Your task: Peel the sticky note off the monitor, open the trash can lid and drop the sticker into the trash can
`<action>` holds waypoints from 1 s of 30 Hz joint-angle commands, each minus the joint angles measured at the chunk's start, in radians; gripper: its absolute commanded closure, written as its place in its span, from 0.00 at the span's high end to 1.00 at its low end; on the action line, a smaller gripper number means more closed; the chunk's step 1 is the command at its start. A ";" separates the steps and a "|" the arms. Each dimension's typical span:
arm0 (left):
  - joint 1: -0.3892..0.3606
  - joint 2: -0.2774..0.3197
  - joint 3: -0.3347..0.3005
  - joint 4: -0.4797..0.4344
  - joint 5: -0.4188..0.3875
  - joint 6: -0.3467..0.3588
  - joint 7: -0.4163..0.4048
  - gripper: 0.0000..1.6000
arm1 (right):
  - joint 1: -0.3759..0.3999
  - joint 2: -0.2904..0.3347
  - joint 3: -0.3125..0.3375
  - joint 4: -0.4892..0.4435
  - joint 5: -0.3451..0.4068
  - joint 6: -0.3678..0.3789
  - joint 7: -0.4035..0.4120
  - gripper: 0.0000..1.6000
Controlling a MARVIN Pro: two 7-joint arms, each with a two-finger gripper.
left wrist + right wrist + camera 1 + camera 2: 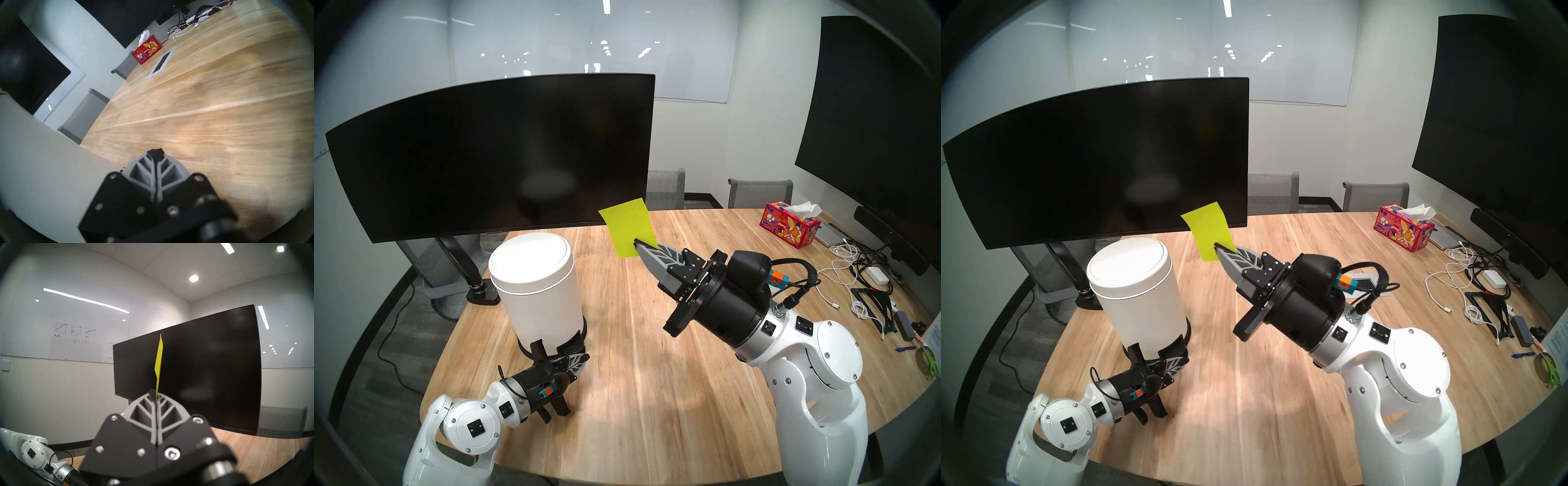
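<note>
Already off the monitor (pixel 490 156): sticky note (pixel 628 225) held free in air, just right of the trash can (pixel 539 302), pinched at its lower corner by the right hand (pixel 640 245), fingers together on the paper. Left hand (pixel 155 152) low at the can's base near the pedal, fingers pressed together, nothing between them. Trash can lid (pixel 531 268) down.

Risks, as judged: thin corner grip, so a quick swing could let the note slip or flutter; adhesive may cling to a finger at release; lid could drop if the pedal press slackens.

Right wrist view shows the note edge-on, clear of the screen; head views hide that gap. Left wrist view confirms the left hand's closure.
</note>
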 commanded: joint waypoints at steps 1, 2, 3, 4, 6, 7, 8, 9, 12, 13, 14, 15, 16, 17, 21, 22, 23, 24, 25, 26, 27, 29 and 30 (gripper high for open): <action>-0.045 -0.073 -0.001 0.013 -0.026 0.064 0.042 0.00 | -0.004 -0.008 0.004 -0.022 0.019 -0.018 0.012 0.00; -0.045 -0.073 -0.001 0.013 -0.026 0.064 0.042 0.00 | -0.004 -0.008 0.004 -0.022 0.019 -0.018 0.012 0.00; -0.051 -0.076 -0.003 0.014 -0.036 0.088 0.031 0.00 | -0.005 -0.008 0.005 -0.022 0.021 -0.018 0.014 0.00; -0.056 -0.080 -0.005 0.015 -0.037 0.101 0.033 0.00 | -0.005 -0.009 0.006 -0.022 0.021 -0.019 0.016 0.00; -0.069 -0.086 -0.009 0.020 -0.049 0.129 0.028 0.00 | -0.006 -0.010 0.009 -0.022 0.024 -0.020 0.020 0.00; -0.074 -0.082 -0.007 0.020 -0.043 0.141 0.023 0.00 | -0.007 -0.011 0.009 -0.022 0.024 -0.021 0.021 0.00; -0.078 -0.081 -0.006 0.021 -0.043 0.147 0.022 0.00 | -0.007 -0.011 0.010 -0.022 0.025 -0.021 0.022 0.00; -0.080 -0.084 -0.008 0.020 -0.047 0.158 0.022 0.00 | -0.007 -0.012 0.010 -0.022 0.026 -0.021 0.024 0.00; -0.091 -0.086 -0.009 0.019 -0.056 0.194 0.008 0.00 | -0.007 -0.014 0.011 -0.022 0.026 -0.022 0.026 0.00; -0.093 -0.081 -0.006 0.017 -0.053 0.203 0.000 0.00 | -0.007 -0.015 0.011 -0.022 0.027 -0.022 0.027 0.00; -0.093 -0.079 -0.004 0.016 -0.048 0.206 0.002 0.00 | -0.007 -0.016 0.011 -0.022 0.027 -0.022 0.027 0.00; -0.092 -0.071 0.003 0.017 -0.036 0.204 0.001 0.00 | -0.007 -0.016 0.011 -0.022 0.027 -0.022 0.028 0.00; -0.092 -0.076 0.003 0.019 -0.038 0.210 0.004 0.00 | -0.007 -0.017 0.012 -0.022 0.027 -0.022 0.029 0.00; -0.092 -0.080 0.003 0.021 -0.047 0.224 -0.008 0.00 | -0.007 -0.018 0.012 -0.022 0.028 -0.022 0.029 0.00; -0.081 -0.080 0.012 0.025 -0.029 0.221 0.001 0.00 | -0.005 -0.021 0.014 -0.022 0.031 -0.021 0.032 0.00; -0.081 -0.080 0.014 0.026 -0.028 0.221 0.001 0.00 | -0.005 -0.021 0.015 -0.022 0.031 -0.021 0.033 0.00; -0.082 -0.079 0.016 0.028 -0.026 0.224 0.000 0.00 | -0.005 -0.022 0.016 -0.022 0.032 -0.021 0.034 0.00; -0.083 -0.084 0.017 0.031 -0.024 0.225 0.007 0.00 | -0.005 -0.023 0.016 -0.022 0.032 -0.022 0.034 0.00; -0.085 -0.079 0.021 0.033 -0.017 0.224 0.005 0.00 | -0.004 -0.023 0.017 -0.022 0.034 -0.022 0.035 0.00; -0.088 -0.082 0.021 0.038 -0.015 0.224 0.010 0.00 | -0.004 -0.024 0.019 -0.022 0.035 -0.023 0.036 0.00; -0.090 -0.085 0.021 0.043 -0.013 0.225 0.014 0.00 | -0.004 -0.024 0.020 -0.022 0.036 -0.024 0.038 0.00; -0.097 -0.087 0.025 0.056 0.000 0.220 0.031 0.00 | -0.004 -0.025 0.022 -0.022 0.037 -0.024 0.040 0.00; -0.100 -0.087 0.025 0.061 0.001 0.220 0.033 0.00 | -0.004 -0.025 0.023 -0.022 0.038 -0.024 0.042 0.00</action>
